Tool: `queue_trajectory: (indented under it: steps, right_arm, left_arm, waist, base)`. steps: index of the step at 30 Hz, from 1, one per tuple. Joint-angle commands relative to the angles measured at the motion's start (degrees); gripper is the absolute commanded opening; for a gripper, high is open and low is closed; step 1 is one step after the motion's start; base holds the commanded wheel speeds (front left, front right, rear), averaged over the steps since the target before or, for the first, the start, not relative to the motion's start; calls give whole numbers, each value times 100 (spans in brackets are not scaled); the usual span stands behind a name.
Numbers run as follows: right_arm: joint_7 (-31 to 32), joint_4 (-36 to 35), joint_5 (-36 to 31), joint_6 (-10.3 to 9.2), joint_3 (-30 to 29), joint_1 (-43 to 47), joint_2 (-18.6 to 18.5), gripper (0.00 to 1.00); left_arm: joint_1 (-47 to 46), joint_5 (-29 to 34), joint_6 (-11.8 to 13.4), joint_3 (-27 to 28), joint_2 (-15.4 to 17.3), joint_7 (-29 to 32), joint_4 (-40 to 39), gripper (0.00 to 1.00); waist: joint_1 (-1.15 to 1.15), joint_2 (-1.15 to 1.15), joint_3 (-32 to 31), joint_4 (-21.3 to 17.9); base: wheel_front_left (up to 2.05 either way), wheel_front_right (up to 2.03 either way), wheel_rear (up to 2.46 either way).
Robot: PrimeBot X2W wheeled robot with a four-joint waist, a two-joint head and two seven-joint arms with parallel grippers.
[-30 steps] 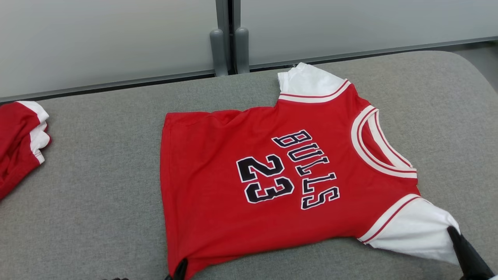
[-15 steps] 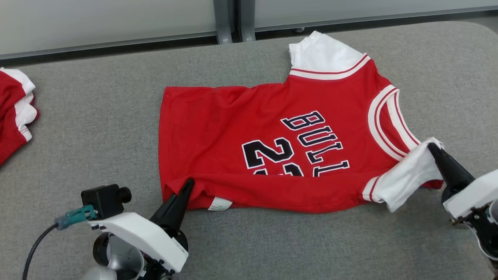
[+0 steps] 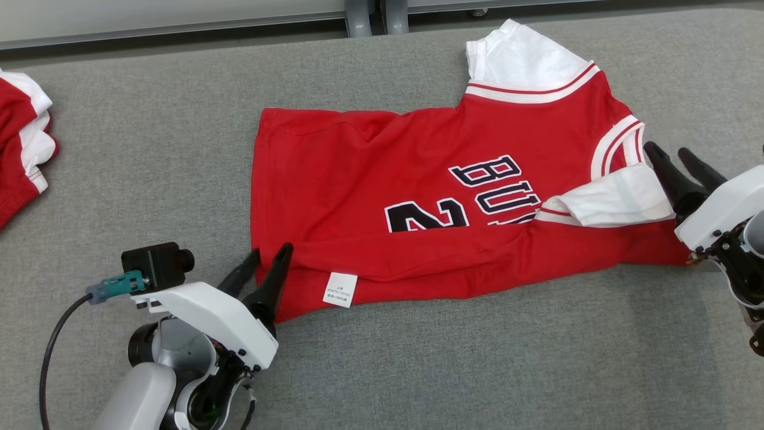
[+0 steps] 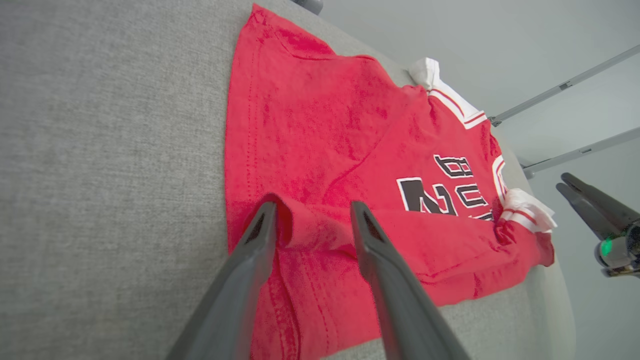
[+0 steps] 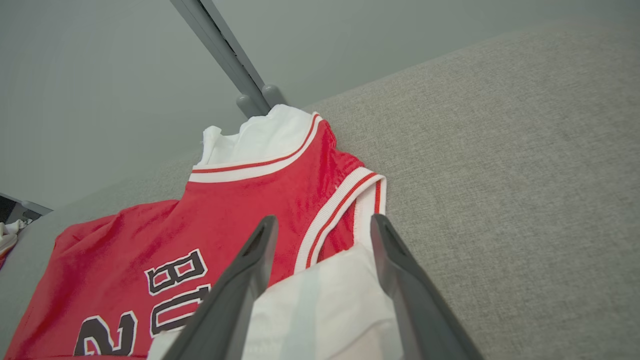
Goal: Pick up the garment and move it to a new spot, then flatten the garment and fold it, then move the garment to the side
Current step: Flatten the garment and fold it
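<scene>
Left claw (image 3: 271, 249) stood closest to the pad's (image 3: 149, 149) near edge, its fingers parted and gripping nothing. In its wrist view the tips (image 4: 267, 215) straddled a raised pleat at the shirt's hem corner. Whether they touched the cloth I could not tell. Right claw (image 3: 665, 148), toward the pad's right end, was parted too. It stood just beside the near sleeve (image 3: 609, 200), which lay doubled over onto the red. From the right wrist, that sleeve sat between the fingers, unpinched.

The shirt (image 3: 370, 197) lay on the pad, right of the pad's middle. Its long axis ran along the pad's length, with the hem toward the pad's left end and the collar toward the right end. The near long side lay turned over, with the label (image 3: 339, 289) face up and the lower part of the print covered. A second red garment (image 3: 18, 155) sat at the pad's left end, well apart. The shirt's far side lay single and fairly flat, and its far sleeve (image 3: 519, 57) nearly reached the pad's far edge.

The fold looked about half made. I judged the next move would turn on the near, turned-over side. It lay close to both claws. The left claw was nearer the near hem corner and the right claw nearer the near sleeve. A two-arm grip there would suit.
</scene>
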Motion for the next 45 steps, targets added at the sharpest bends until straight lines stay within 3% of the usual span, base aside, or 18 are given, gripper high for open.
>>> queue_trajectory:
  steps: [1, 9, 14, 17, 24, 30, 31, 32, 33, 34, 35, 37, 40, 45]
  right_arm:
    - [-123, 12, -14, 3, 25, -61, -27, 100]
    - [-703, -420, -109, 3, 229, 575, -456, 100]
    - [-660, -730, -460, 3, 421, 1423, -980, 100]
    - [-547, -740, -648, 2, 420, 1612, -1097, 100]
    - [-395, -538, -1007, 2, 297, 1389, -842, 100]
    - [125, -212, -1178, 2, 401, 1103, -661, 100]
    - [300, -169, -1170, 2, 494, 1088, -633, 100]
    - [471, -162, -1133, 2, 613, 1085, -616, 100]
    - [569, -175, -1097, 3, 690, 1067, -631, 93]
    - [640, -214, -1042, 3, 726, 1044, -652, 15]
    - [737, -295, -951, 4, 799, 1023, -669, 0]
    - [870, -461, -739, 8, 871, 1034, -817, 0]
    - [1175, -992, -174, 6, 899, 1038, -1325, 0]
    - [1961, -1520, 735, -1, 850, 1112, -2100, 0]
  left_arm:
    - [-118, 69, 14, 42, 9, -104, 35, 100]
    - [367, 409, 11, -95, 226, -356, -148, 100]
    - [939, 364, 80, -230, 323, -293, -357, 100]
    - [974, 383, 118, -225, 336, -295, -291, 100]
    - [825, 491, 142, -297, 383, -219, -28, 100]
    - [705, 494, 44, -512, 425, 71, 143, 100]
    - [694, 481, 25, -569, 430, 142, 189, 97]
    - [675, 491, -39, -657, 450, 228, 230, 38]
    - [664, 496, -97, -721, 460, 294, 251, 1]
    - [642, 483, -128, -761, 433, 318, 267, 0]
    - [614, 482, -196, -825, 457, 383, 266, 0]
    - [593, 429, -260, -824, 462, 380, 210, 0]
    - [552, 217, -381, -595, 660, 453, -118, 0]
    - [663, 62, -469, -424, 1171, 816, -844, 0]
  waist:
    - [0, 0, 9, 20]
    - [0, 0, -187, -9]
    - [0, 0, -224, -50]
    - [0, 0, -139, -66]
    - [0, 0, 47, -69]
    - [0, 0, 231, -22]
    - [0, 0, 252, -12]
    - [0, 0, 264, -3]
    - [0, 0, 273, 6]
    - [0, 0, 274, 16]
    - [0, 0, 263, 24]
    - [0, 0, 196, 33]
    - [0, 0, -18, 16]
    - [0, 0, -238, -44]
  base:
    - [0, 0, 0]
    - [0, 0, 0]
    - [0, 0, 0]
    - [0, 0, 0]
    - [0, 0, 0]
    - [0, 0, 0]
    - [0, 0, 0]
    - [0, 0, 0]
    - [0, 0, 0]
    - [0, 0, 0]
    - [0, 0, 0]
    - [0, 0, 0]
    - [0, 0, 0]
    - [0, 0, 0]
